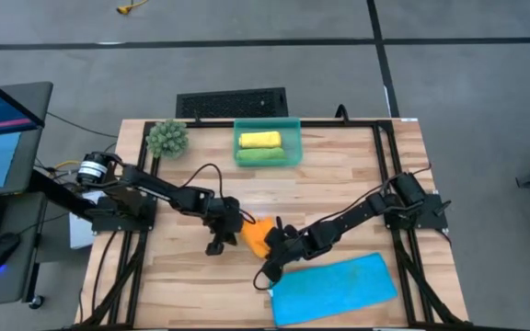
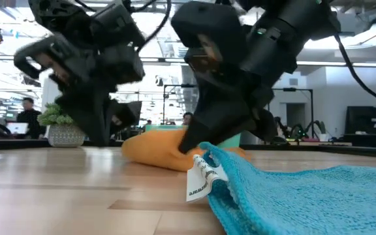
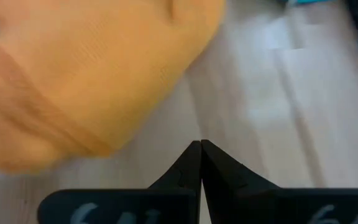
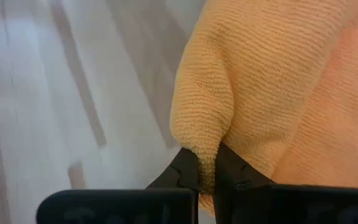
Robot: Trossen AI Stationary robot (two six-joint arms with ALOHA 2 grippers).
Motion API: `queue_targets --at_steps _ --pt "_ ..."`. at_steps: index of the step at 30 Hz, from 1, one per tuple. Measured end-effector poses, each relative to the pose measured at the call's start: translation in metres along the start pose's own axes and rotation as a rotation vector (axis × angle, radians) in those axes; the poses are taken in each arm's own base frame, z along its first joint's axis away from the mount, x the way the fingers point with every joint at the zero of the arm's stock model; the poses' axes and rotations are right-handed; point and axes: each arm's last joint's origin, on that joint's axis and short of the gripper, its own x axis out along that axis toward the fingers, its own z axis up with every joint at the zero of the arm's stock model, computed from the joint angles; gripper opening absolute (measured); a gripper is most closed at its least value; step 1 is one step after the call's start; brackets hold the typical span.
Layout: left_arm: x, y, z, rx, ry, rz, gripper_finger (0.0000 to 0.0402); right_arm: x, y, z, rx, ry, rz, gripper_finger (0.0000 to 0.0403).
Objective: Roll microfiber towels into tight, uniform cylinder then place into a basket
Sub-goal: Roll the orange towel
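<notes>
Towels: 4; 2 rolls, yellow (image 1: pixel 259 140) and green (image 1: pixel 260 155), in 1 basket (image 1: pixel 294 124); blue towel (image 1: pixel 334 287) flat.
Orange towel (image 4: pixel 278 81): pinched in my right gripper (image 4: pixel 207 165).
Left gripper (image 3: pixel 201 149): closed, empty, beside orange towel.

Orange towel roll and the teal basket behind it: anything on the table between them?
Nothing: in the high view only bare wood planks lie between the orange microfiber towel roll and the translucent teal plastic basket.

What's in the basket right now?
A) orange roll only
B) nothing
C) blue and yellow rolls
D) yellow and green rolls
D: the high view shows a yellow roll and a green roll lying side by side in the basket, while the orange towel and blue towel are out on the table.
</notes>
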Motion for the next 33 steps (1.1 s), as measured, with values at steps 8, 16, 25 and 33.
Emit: queue_targets --at_steps 8,16,25,33 --pt "-0.024 -0.004 0.015 0.089 -0.139 0.091 0.0000 0.000 -0.001 -0.003 -0.201 0.103 0.055 0.0029" --pt "0.003 0.006 0.015 0.087 -0.155 0.060 0.0000 0.000 -0.007 0.002 -0.281 0.127 0.072 0.0030" --pt "0.007 0.017 0.013 0.029 -0.149 0.142 0.0000 0.000 -0.009 0.002 -0.321 0.167 0.084 0.0039" --pt "0.026 0.017 0.005 -0.023 -0.095 0.095 0.0000 0.000 -0.011 0.003 -0.313 0.172 0.084 0.0062"
